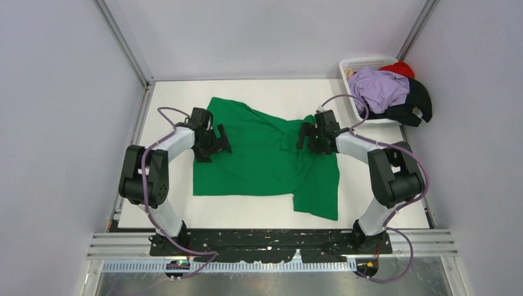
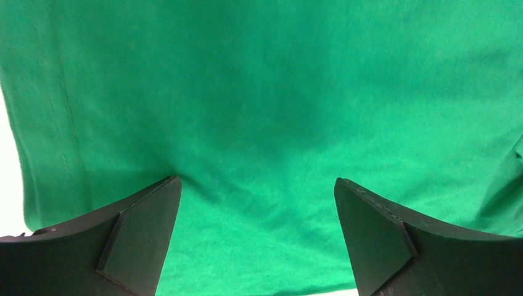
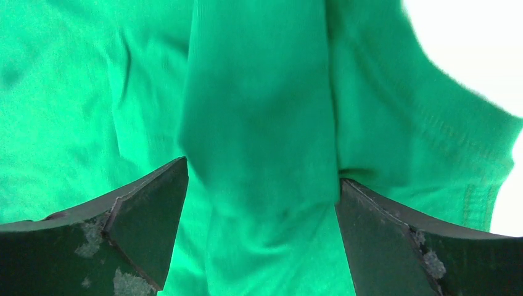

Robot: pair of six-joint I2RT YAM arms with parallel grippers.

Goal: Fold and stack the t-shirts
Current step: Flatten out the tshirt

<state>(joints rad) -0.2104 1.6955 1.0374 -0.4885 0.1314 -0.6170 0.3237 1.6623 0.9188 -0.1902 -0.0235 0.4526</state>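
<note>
The spread t-shirt lies flat mid-table. The left claw sits over its left edge, the right claw over its right side. Behind and right of the shirt stands a basket, with a heap of t-shirts in it, spilling over its right rim.

**Cam layout: one overhead, two wrist**

Top cam is fixed above and behind my bases, looking down and forward. It has the whole table in frame, bases at 6 o'clock, basket at 1 o'clock. Each wrist cam looks out past its own fingertips, very close on cloth. My left gripper frames the green t-shirt at its 9 o'clock side, my right gripper at 2 o'clock. Top view shares both patches.
</note>
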